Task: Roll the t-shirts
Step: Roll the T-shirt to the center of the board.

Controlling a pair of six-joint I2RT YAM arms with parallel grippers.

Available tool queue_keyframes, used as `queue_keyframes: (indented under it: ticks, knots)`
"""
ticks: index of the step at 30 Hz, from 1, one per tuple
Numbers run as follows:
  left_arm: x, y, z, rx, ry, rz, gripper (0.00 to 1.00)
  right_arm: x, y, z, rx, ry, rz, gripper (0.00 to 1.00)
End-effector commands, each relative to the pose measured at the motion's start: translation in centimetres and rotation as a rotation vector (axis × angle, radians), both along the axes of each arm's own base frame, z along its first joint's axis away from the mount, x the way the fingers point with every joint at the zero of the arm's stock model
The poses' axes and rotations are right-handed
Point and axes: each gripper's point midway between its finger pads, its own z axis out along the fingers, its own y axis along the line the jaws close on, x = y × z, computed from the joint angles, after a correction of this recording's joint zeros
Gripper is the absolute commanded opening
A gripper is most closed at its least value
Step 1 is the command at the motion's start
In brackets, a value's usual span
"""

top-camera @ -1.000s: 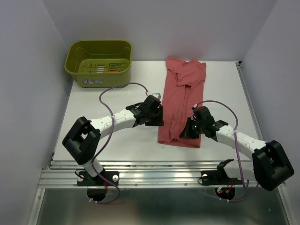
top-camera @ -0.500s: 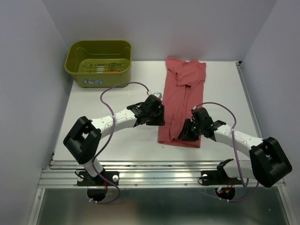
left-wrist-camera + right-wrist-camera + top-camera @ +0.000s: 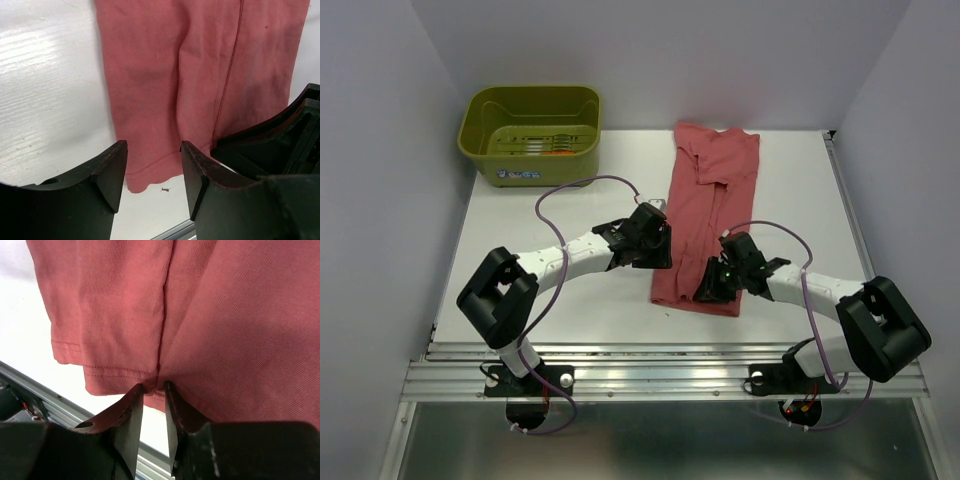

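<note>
Right wrist: right gripper (image 3: 152,388) pinching rose-red t-shirt (image 3: 200,315) hem

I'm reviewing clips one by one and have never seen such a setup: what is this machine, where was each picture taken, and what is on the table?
The machine is a left arm and a right arm, bolted at the near edge of the table, each ending in a two-finger pincer. The wide picture comes from a fixed camera above and behind them. The close-ups come from a camera on each wrist, so the dark shapes below are that arm's own pincer. On the table lies a rose-red t-shirt, folded into a long strip. An olive-green basket stands at the far left corner. The left pincer is open at the shirt's near left corner, holding nothing. The right pincer looks closed on the near hem.
</note>
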Motion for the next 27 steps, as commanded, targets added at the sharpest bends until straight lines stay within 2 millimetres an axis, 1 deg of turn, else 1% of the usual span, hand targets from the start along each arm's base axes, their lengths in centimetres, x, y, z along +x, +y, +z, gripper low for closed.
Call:
queue_keyframes:
  ticks: [1, 3, 5, 6, 10, 12, 17, 18, 21, 22, 27]
  knots:
    - [0.8, -0.9, 1.7, -0.031, -0.044, 0.001, 0.58, -0.3, -0.3, -0.6, -0.028, -0.007, 0.0, 0.29]
    - [0.7, -0.8, 1.7, -0.031, -0.044, 0.001, 0.58, 0.0, -0.5, -0.1, -0.04, -0.023, -0.012, 0.25]
    - [0.7, -0.8, 1.7, -0.031, -0.044, 0.001, 0.57, 0.4, -0.3, 1.1, -0.023, -0.052, -0.016, 0.25]
    - [0.6, -0.7, 1.7, -0.03, -0.043, 0.001, 0.58, 0.7, -0.2, 2.0, -0.011, -0.074, -0.023, 0.25]
    - [1.0, -0.4, 1.6, -0.013, -0.06, 0.02, 0.58, 1.4, 0.0, 3.4, 0.003, -0.107, -0.032, 0.26]
    - [1.0, -0.4, 1.6, -0.013, -0.06, 0.02, 0.58, 1.5, 0.3, 3.2, 0.009, -0.101, -0.03, 0.26]
    - [1.0, -0.3, 1.6, -0.013, -0.06, 0.022, 0.58, 1.1, 0.9, 1.2, 0.046, -0.061, -0.027, 0.27]
    - [1.0, -0.3, 1.7, -0.013, -0.062, 0.023, 0.57, 0.8, 1.0, 0.5, 0.043, -0.039, -0.027, 0.27]
    - [0.9, -0.2, 1.6, -0.01, -0.06, 0.024, 0.58, 0.4, 0.8, -0.6, 0.032, -0.014, -0.027, 0.29]
    - [0.9, -0.2, 1.6, -0.01, -0.06, 0.024, 0.57, 0.0, 0.9, -1.0, 0.026, -0.005, -0.013, 0.3]
    - [0.9, -0.3, 1.5, -0.007, -0.059, 0.023, 0.58, -0.4, 0.7, -2.0, 0.013, 0.017, 0.002, 0.31]
